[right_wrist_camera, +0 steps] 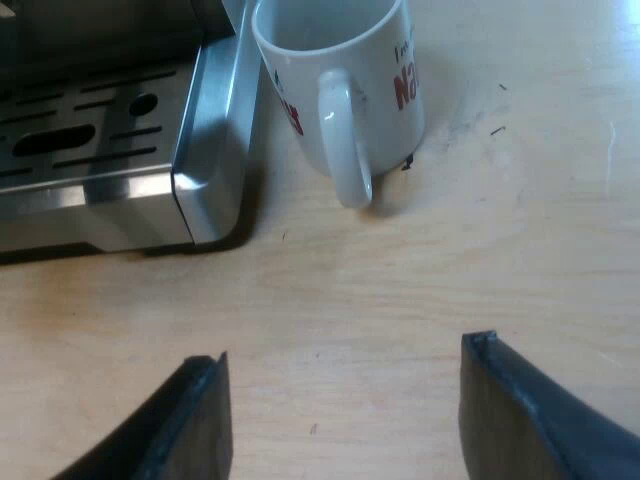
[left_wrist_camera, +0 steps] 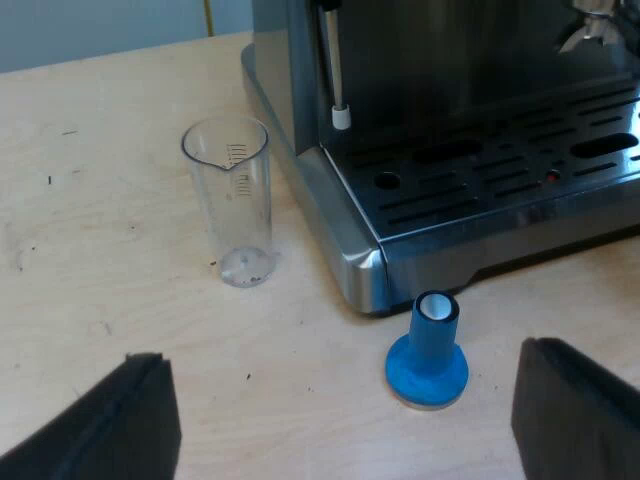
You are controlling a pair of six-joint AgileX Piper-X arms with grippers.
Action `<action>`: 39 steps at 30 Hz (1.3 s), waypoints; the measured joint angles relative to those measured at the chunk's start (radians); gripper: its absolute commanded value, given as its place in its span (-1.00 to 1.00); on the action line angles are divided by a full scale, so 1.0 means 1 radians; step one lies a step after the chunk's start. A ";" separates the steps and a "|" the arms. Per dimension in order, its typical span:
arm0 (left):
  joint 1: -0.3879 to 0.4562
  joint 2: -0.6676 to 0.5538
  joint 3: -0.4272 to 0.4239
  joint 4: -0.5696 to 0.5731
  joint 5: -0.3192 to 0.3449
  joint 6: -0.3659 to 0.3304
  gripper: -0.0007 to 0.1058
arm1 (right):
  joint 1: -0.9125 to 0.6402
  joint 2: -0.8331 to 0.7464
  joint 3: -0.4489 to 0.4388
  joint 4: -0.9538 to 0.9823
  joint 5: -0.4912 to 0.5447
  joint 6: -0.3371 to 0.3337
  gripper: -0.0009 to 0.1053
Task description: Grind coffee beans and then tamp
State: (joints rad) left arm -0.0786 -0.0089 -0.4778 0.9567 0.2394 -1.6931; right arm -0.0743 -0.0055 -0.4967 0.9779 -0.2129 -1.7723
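A blue tamper (left_wrist_camera: pixel 428 352) with a white top stands upright on the wooden table by the corner of the espresso machine (left_wrist_camera: pixel 480 150). My left gripper (left_wrist_camera: pixel 345 420) hovers open just short of the tamper, its fingers wide apart and holding nothing. A steam wand (left_wrist_camera: pixel 336 70) hangs at the machine's side, over the drip tray (left_wrist_camera: pixel 520 170). My right gripper (right_wrist_camera: pixel 345 415) is open above bare table, near the machine's other corner (right_wrist_camera: pixel 205 150) and a white mug (right_wrist_camera: pixel 340 75) with red lettering.
A clear measuring glass (left_wrist_camera: pixel 232 200) stands upright and empty on the table beside the machine. The mug's handle (right_wrist_camera: pixel 340 140) points toward my right gripper. Bare wooden table (right_wrist_camera: pixel 520 250) lies around both grippers.
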 measured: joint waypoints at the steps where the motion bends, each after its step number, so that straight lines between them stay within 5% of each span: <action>1: 0.000 0.000 0.000 0.000 0.000 -0.002 0.32 | 0.000 0.000 -0.006 0.000 0.000 0.000 0.00; 16: 0.000 0.034 -0.103 0.029 0.004 -0.004 0.32 | 0.000 0.157 -0.203 0.070 -0.007 0.007 0.00; 31: -0.080 0.233 -0.146 -0.067 0.123 -0.028 0.32 | 0.138 0.425 -0.444 0.103 -0.029 0.047 0.00; 39: -0.102 0.344 -0.146 -0.187 0.199 -0.013 0.32 | 0.283 0.571 -0.465 0.103 -0.021 0.138 0.00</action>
State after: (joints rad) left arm -0.1803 0.3352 -0.6239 0.7698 0.4388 -1.7063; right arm 0.2087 0.5658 -0.9620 1.0806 -0.2339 -1.6340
